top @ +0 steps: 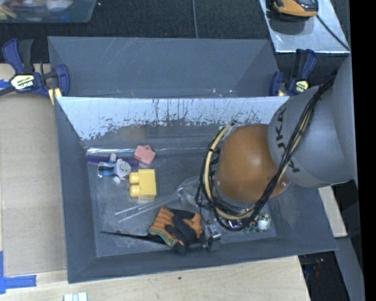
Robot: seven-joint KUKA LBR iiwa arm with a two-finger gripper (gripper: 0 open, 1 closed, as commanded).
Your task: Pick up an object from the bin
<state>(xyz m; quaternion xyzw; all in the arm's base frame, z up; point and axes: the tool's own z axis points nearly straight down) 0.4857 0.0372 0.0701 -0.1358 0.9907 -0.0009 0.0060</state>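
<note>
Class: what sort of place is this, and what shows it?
Probably a robotics lab picking station: a grey metal bin holds a yellow toy block, and a robot arm reaches in.

The grey arm [319, 140] reaches in from the right and bends steeply downward. Its wrist wears a rounded orange cover [245, 162], with yellow and black cables [209, 177] looped round its left and near sides. The end effector [211, 230] hangs low, toward the near side.
</note>
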